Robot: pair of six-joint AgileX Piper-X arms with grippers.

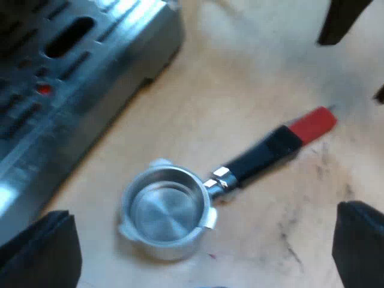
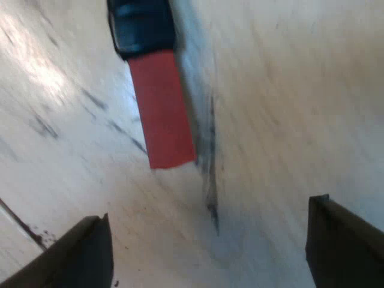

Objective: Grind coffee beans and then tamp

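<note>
The holder (image 1: 168, 210) lies loose on the counter (image 1: 252, 78) beside the machine (image 1: 72, 78), its basket empty, under the wide-spread left gripper (image 1: 207, 210). The right gripper (image 2: 209, 209), also spread, hovers just short of the handle's red end (image 2: 162, 108).

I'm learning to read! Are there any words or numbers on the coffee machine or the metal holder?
None can be read.
Espresso machine: blurred marks, unreadable.
Metal holder and its red handle end: no writing.
</note>
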